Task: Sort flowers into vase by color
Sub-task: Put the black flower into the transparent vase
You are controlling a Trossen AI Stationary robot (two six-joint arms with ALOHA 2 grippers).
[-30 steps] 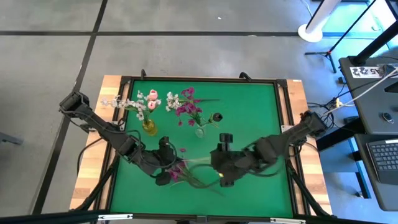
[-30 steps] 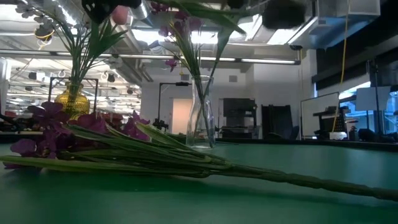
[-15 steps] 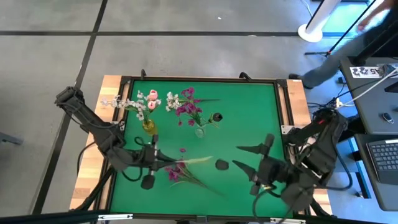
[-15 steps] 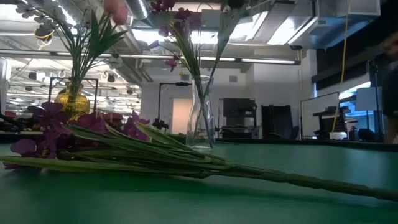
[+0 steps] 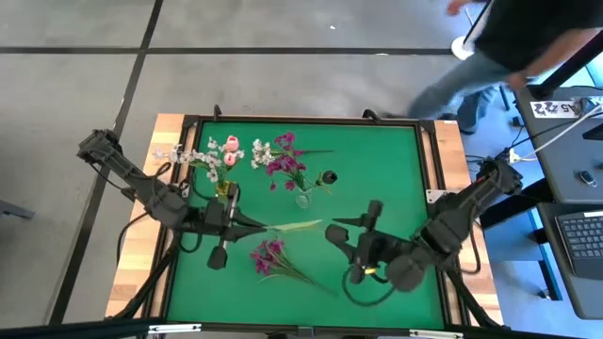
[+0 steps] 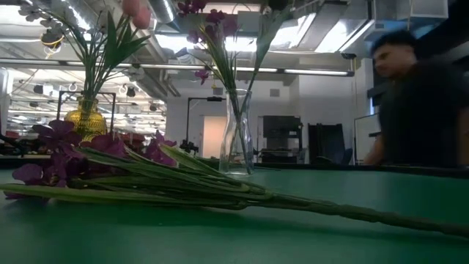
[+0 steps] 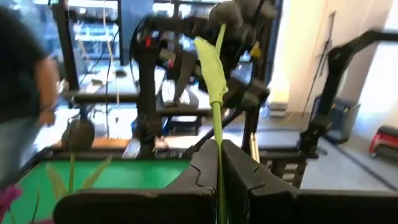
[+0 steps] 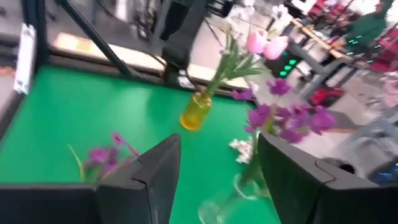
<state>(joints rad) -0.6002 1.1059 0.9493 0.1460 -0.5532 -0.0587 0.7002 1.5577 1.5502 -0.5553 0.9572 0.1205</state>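
Observation:
My left gripper (image 5: 252, 224) hovers left of the table's middle, shut on a thin green sprig (image 5: 294, 225) that points toward the table's right. A bunch of magenta flowers (image 5: 268, 256) lies flat on the green mat, its long stems (image 6: 242, 196) along the surface. Behind it, a yellow vase (image 5: 226, 192) holds white and pink flowers (image 5: 212, 153), and a clear vase (image 5: 301, 199) holds magenta ones (image 5: 285, 162). My right gripper (image 5: 340, 252) is open, right of the bunch, touching nothing; its own view shows both vases (image 8: 196, 111) ahead. My left gripper pinches the green sprig's stem (image 7: 219, 163) between its two fingers. The stem runs along the fingers and sticks out past their tips toward the table's right, ending in a dark flower head past a pale green leaf (image 7: 211, 59). The sprig is lifted off the mat.
A dark flower head (image 5: 327, 177) lies right of the clear vase. A wooden frame (image 5: 450, 141) edges the mat. A person (image 5: 528, 38) moves past the far right corner and shows in the low view (image 6: 421, 110). Bare mat (image 5: 386, 160) lies at the far right.
My left gripper has drawn back from the magenta bunch toward the left and far side, still carrying the green sprig; the bunch stays on the mat. My right gripper pulled away to the right, then came back toward the middle. A person walked in at the far right.

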